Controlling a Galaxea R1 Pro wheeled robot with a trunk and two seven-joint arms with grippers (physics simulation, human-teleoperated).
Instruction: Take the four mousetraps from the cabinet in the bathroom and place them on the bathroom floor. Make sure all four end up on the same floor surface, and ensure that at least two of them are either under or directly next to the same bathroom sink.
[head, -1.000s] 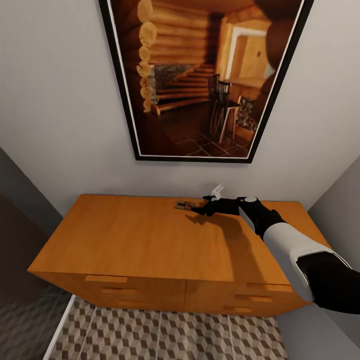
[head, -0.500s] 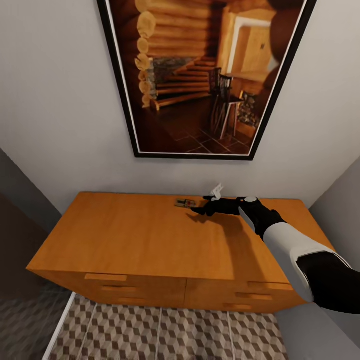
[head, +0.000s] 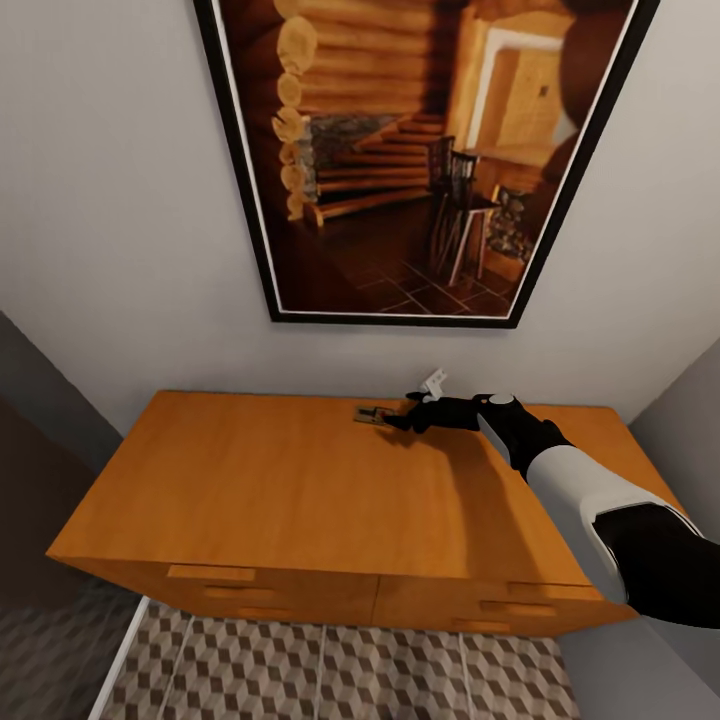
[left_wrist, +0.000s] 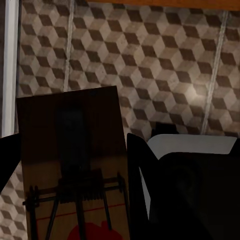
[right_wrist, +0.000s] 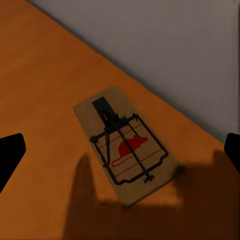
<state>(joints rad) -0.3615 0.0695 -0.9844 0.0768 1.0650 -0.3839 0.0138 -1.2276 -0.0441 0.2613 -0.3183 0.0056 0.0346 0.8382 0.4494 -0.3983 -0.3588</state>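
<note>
The black right gripper (head: 400, 421), fingers spread wide, reaches for a tan wooden mousetrap (right_wrist: 125, 145) lying just ahead on the orange-brown cabinet (head: 280, 480). Next: advance, clamp. Left gripper (left_wrist: 70, 165) grips another trap (over the tiles).

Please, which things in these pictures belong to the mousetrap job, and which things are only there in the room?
For the job:
- mousetrap on the cabinet top, between the open fingers of the right hand
- second mousetrap, held in the left hand
- cabinet
- bathroom floor

Only there:
- framed picture of a log interior
- grey wall
</note>
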